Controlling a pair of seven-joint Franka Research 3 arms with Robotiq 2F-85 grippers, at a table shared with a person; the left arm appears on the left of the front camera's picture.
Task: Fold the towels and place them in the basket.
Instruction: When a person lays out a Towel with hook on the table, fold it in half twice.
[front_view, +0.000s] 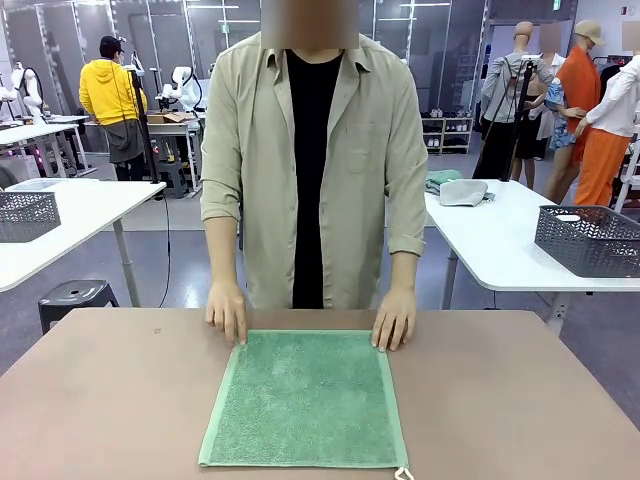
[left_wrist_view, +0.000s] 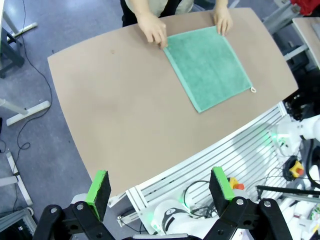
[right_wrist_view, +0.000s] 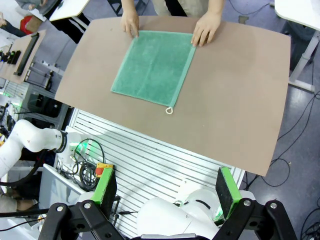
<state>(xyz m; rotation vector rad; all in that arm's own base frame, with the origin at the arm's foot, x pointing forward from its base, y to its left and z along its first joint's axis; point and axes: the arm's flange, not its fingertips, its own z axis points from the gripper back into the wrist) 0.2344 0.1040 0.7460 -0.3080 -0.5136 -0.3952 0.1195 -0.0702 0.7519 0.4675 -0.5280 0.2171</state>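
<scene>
Your left hand (left_wrist_view: 160, 185) hangs high, back from the near edge of the bench (left_wrist_view: 115, 110). Its green-padded fingers stand wide apart and hold nothing. Your right hand (right_wrist_view: 166, 186) is likewise spread and empty, also high and short of the bench. The mint green towel (front_view: 305, 400) lies flat and unfolded at the middle of the bench, with a small loop (front_view: 404, 473) at its near right corner. Across from you, the person's right hand (front_view: 227, 312) and the person's left hand (front_view: 393, 320) rest on the towel's two far corners.
</scene>
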